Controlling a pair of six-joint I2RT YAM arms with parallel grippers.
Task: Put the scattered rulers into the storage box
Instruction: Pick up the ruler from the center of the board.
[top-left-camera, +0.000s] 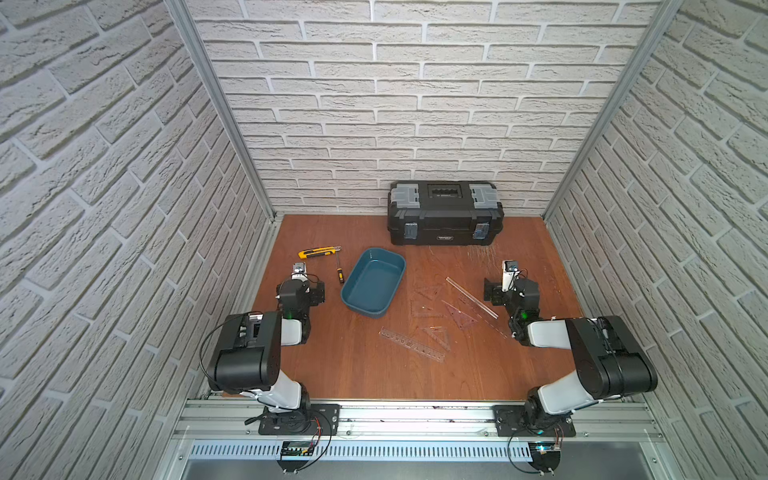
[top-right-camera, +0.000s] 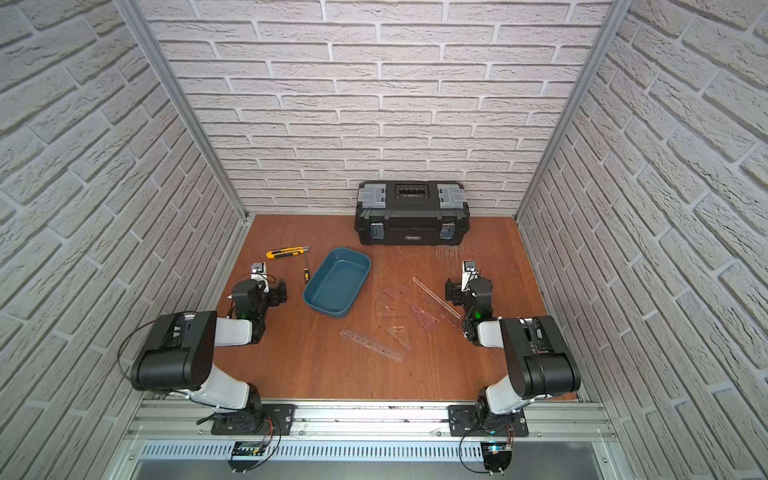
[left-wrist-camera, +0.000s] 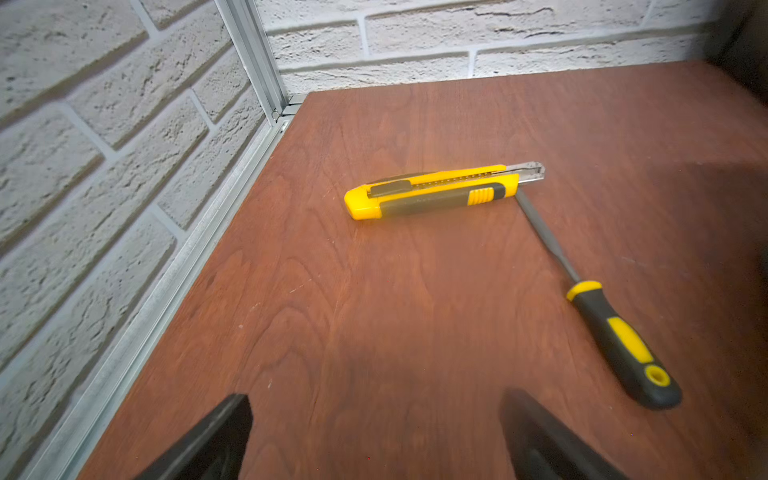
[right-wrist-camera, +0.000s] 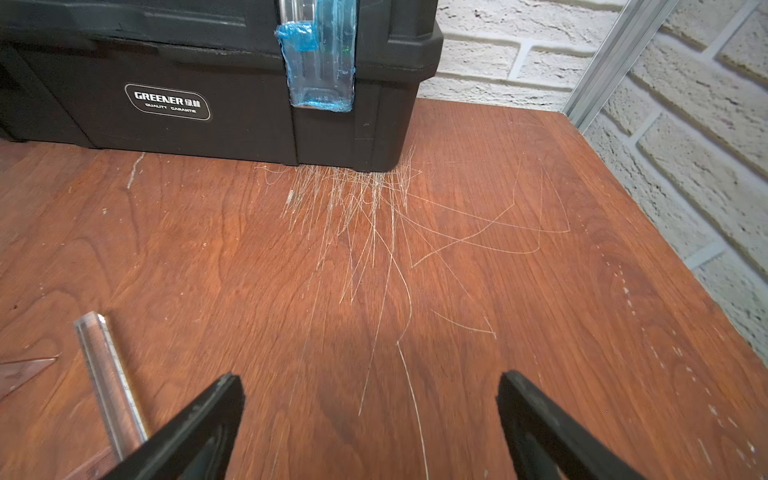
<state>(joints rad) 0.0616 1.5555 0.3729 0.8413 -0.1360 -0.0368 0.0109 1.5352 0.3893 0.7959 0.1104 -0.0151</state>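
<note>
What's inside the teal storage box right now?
The storage box shows only its bare teal floor in both top views; the rulers lie on the table outside it. Its near wall may hide a sliver of floor. Clear plastic could escape notice.

The storage box (top-left-camera: 374, 282) lies on the table (top-left-camera: 374, 374), rulers (top-left-camera: 471, 298) scattered flat to its right, utility knife (top-left-camera: 318, 252) and screwdriver (top-left-camera: 339, 271) to its left, toolbox (top-left-camera: 444, 214) behind the rulers
</note>
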